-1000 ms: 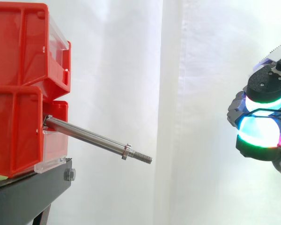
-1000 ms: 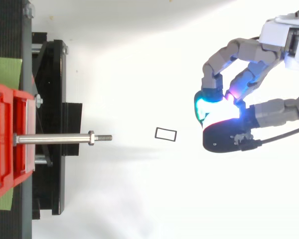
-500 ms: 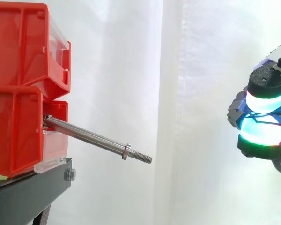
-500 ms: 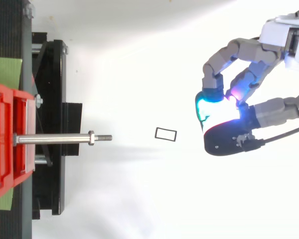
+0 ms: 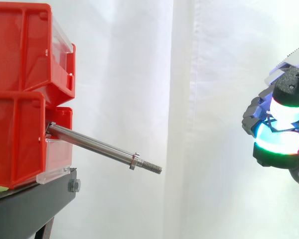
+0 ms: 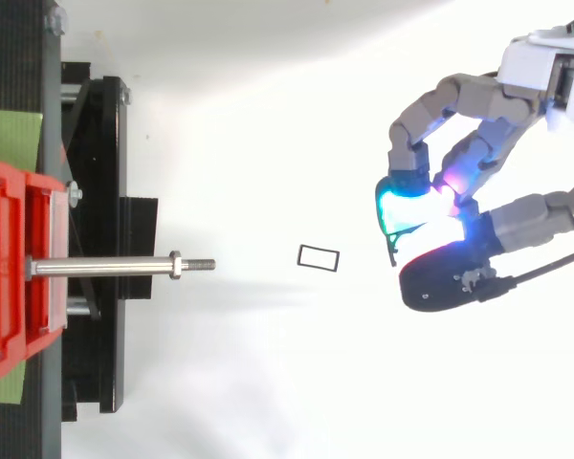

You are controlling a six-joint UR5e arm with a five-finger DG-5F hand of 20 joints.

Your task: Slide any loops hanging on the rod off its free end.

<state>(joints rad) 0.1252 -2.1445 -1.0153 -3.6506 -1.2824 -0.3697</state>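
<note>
White curtain [image 5: 139, 74], white surface [image 6: 268, 382] below; hand [image 6: 459, 275] curls its fingers round a thin dark loop [image 6: 390, 247], rod [image 6: 105, 267] well apart from them.

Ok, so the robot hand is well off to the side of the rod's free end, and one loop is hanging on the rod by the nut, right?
Not quite. No loop hangs on the rod: it is bare right up to the nut, as the side view shows. The robot hand is indeed well off to the side of the free end.

Setting: robot test lab — a staged rig.
Backdrop: white curtain [image 5: 139, 74] behind the hand [image 6: 469, 96].
Fixtures: red bins [image 5: 20, 89] on black stand [image 5: 30, 209] — well apart from the hand.
</note>
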